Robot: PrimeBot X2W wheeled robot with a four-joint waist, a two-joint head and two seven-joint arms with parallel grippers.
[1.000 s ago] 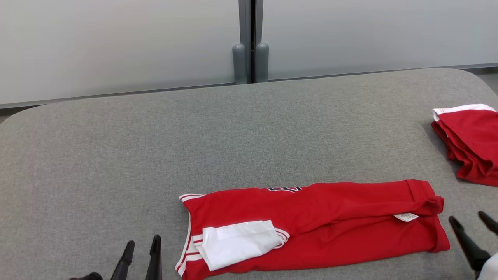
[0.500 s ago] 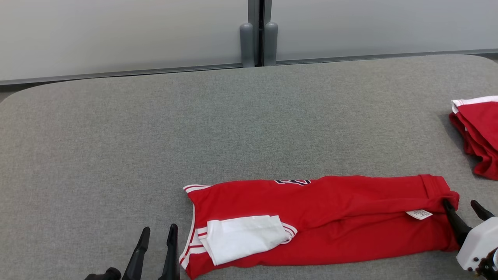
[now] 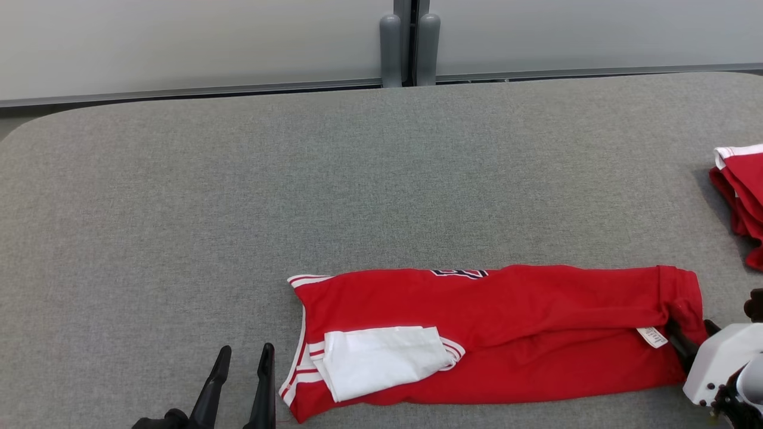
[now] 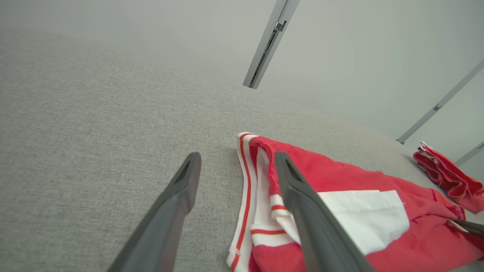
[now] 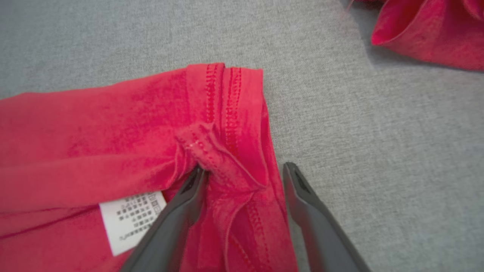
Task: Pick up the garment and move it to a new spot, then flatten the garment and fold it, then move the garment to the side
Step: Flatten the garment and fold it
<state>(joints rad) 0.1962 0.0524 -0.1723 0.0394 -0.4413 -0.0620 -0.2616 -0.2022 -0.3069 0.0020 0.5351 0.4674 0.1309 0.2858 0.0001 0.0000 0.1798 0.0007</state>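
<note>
Fingers, right gripper [image 5: 245, 170]: apart, straddling 3 o'clock end of garment [image 3: 506, 322], nothing clamped. Fingers, left gripper [image 3: 245, 351]: apart, empty, beside its striped 9 o'clock end. Garment, one, red: near edge of counter [image 3: 298, 179], long axis 9–3 o'clock. Second red garment [image 3: 742, 190], one, at 2 o'clock.

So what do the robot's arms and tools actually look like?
The left tool and right tool each have two long, slim, dark grey fingers tapering to angled tips. The right wrist housing is smooth white with small dark dots.
</note>
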